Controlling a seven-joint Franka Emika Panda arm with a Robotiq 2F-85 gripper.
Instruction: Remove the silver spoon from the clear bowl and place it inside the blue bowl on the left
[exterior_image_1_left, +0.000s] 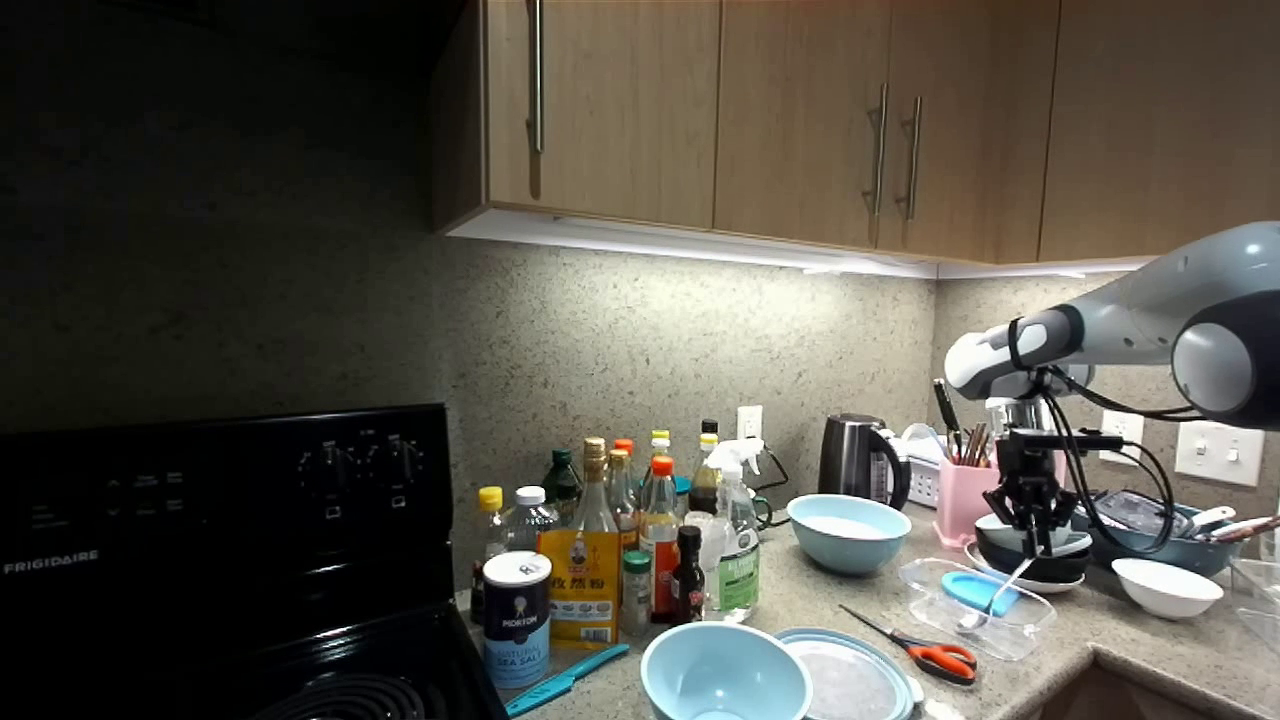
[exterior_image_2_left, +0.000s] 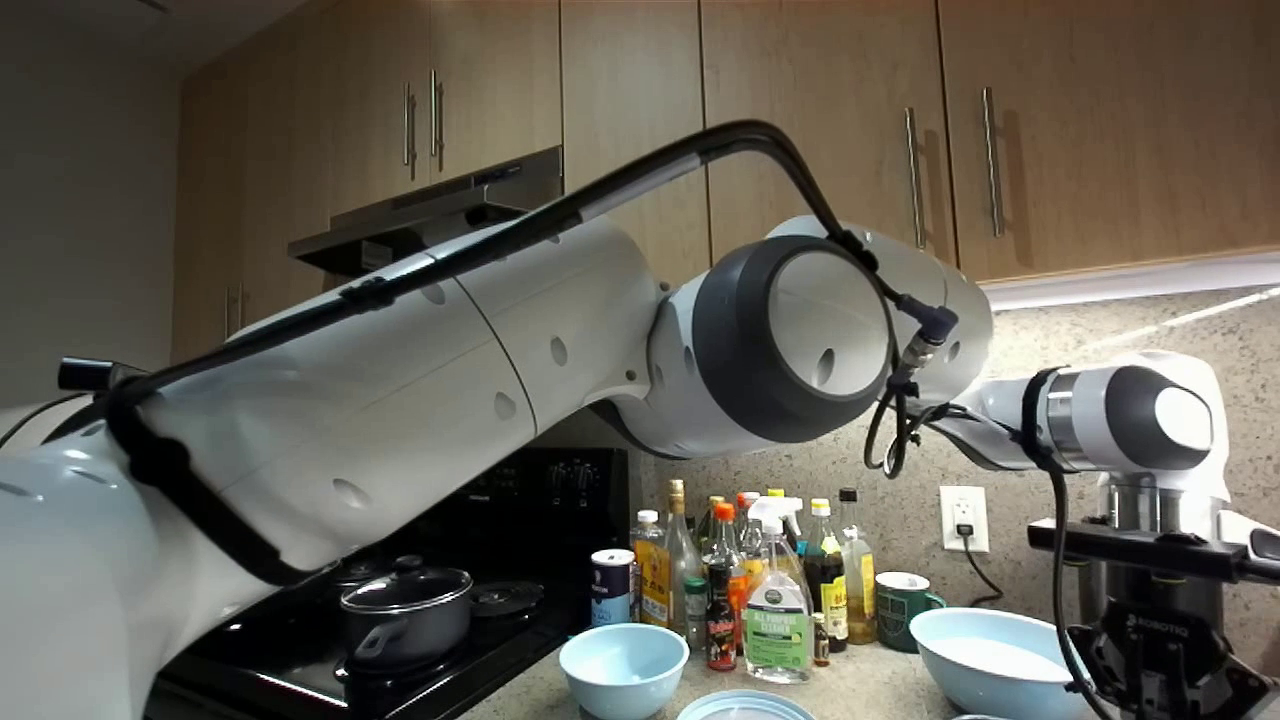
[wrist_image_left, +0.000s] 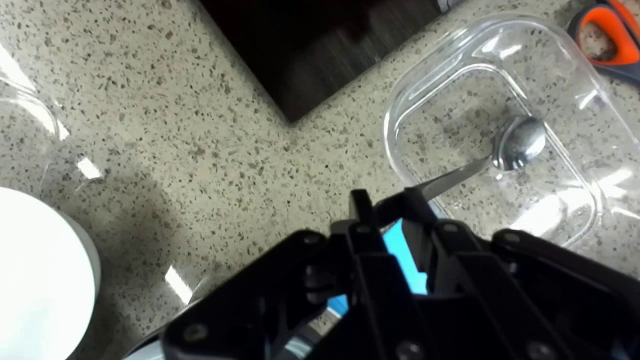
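Observation:
The silver spoon (exterior_image_1_left: 972, 622) lies tilted, its round end inside the clear bowl (exterior_image_1_left: 1020, 640), a see-through container with rounded square corners. In the wrist view the spoon's round end (wrist_image_left: 520, 142) is over the floor of the clear bowl (wrist_image_left: 392, 135); I cannot tell if it touches. My gripper (wrist_image_left: 389, 205) is nearly closed, with the spoon's handle end between its fingertips; the gripper also shows in an exterior view (exterior_image_1_left: 1038, 548). The blue bowl on the left (exterior_image_1_left: 727, 670) is light aqua and stands near the stove; it also shows in an exterior view (exterior_image_2_left: 623, 665).
A bright blue flat piece (exterior_image_1_left: 978, 592) lies beside the spoon. Orange-handled scissors (exterior_image_1_left: 940, 660) and a round lid (exterior_image_1_left: 850, 680) lie between clear and blue bowls. Another light blue bowl (exterior_image_1_left: 850, 540), stacked dark bowls (exterior_image_1_left: 1030, 565), a white bowl (exterior_image_1_left: 1168, 588) and a spray bottle (exterior_image_1_left: 738, 560) stand around.

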